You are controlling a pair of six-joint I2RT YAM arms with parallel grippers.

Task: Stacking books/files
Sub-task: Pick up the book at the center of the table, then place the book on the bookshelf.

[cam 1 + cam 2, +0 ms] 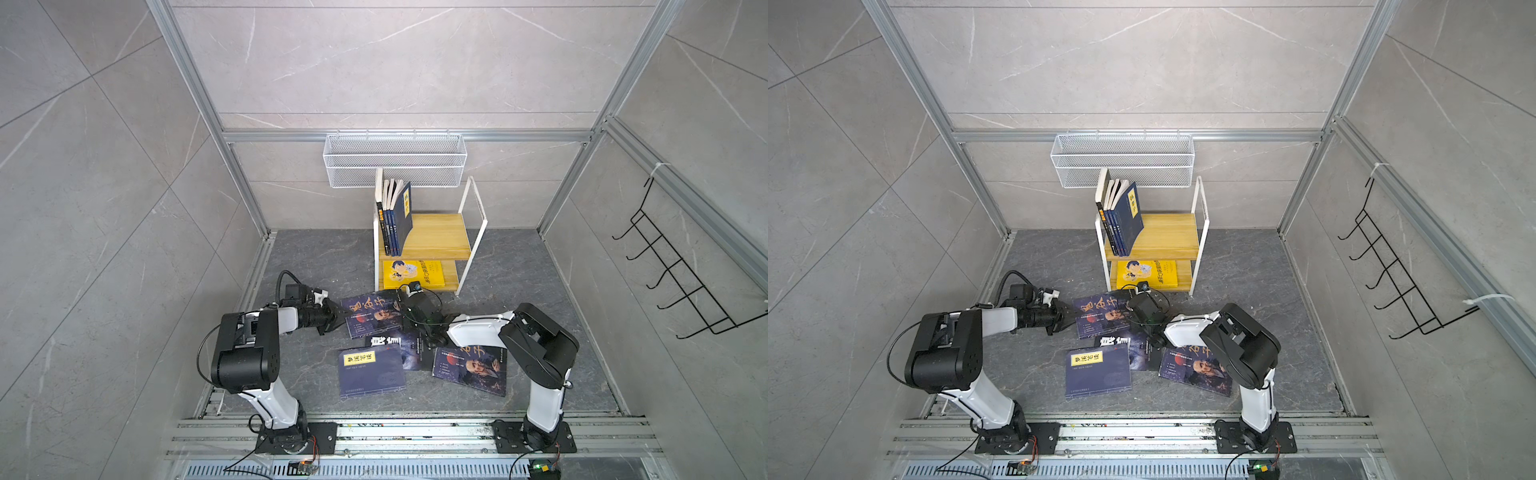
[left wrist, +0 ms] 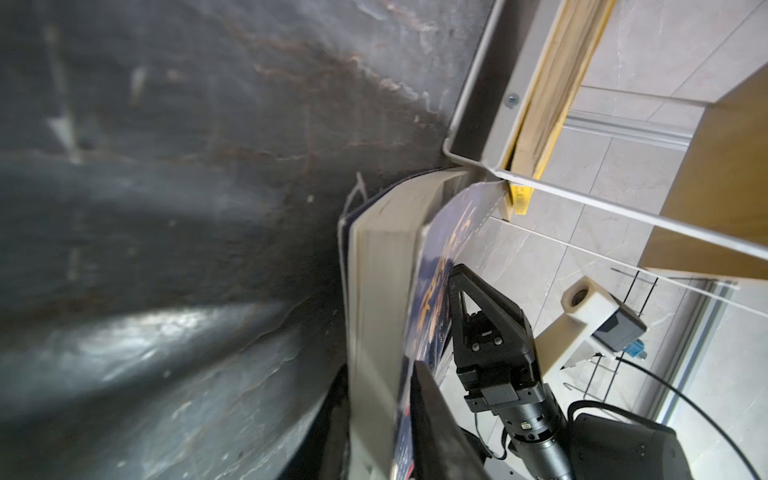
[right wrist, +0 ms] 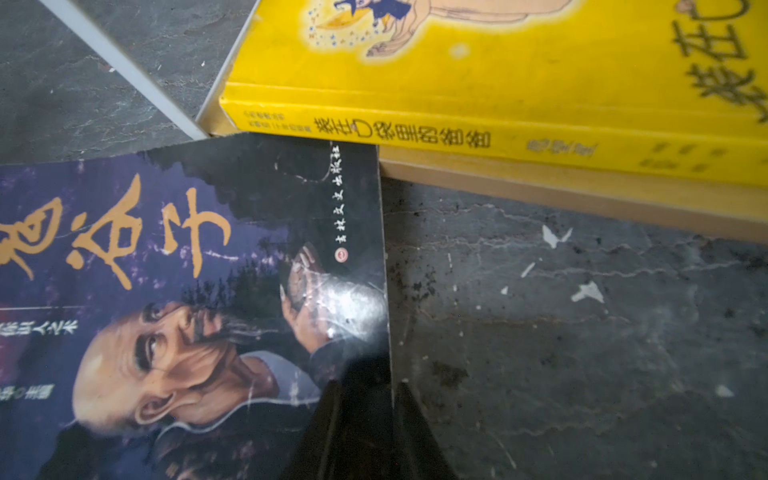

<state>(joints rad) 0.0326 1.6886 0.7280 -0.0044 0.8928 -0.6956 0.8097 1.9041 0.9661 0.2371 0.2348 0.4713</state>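
Jaws of left gripper (image 1: 335,319) pinched on page edge of portrait book (image 1: 372,318). Jaws of right gripper (image 3: 362,419) nearly closed astride opposite edge; real hold cannot be told. Book found on floor just before shelf (image 1: 471,249), corner beside yellow book (image 3: 478,79). Thin paperback judged light, bendy, cover shiny and slippery. Whole page block should be held, not cover alone.

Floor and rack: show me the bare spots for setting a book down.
Free: the top shelf right of the upright books; the floor on both sides of the rack, wider on the right. Crowded: mid-floor, four books lying close, from the far portrait book to the yellow-label book.
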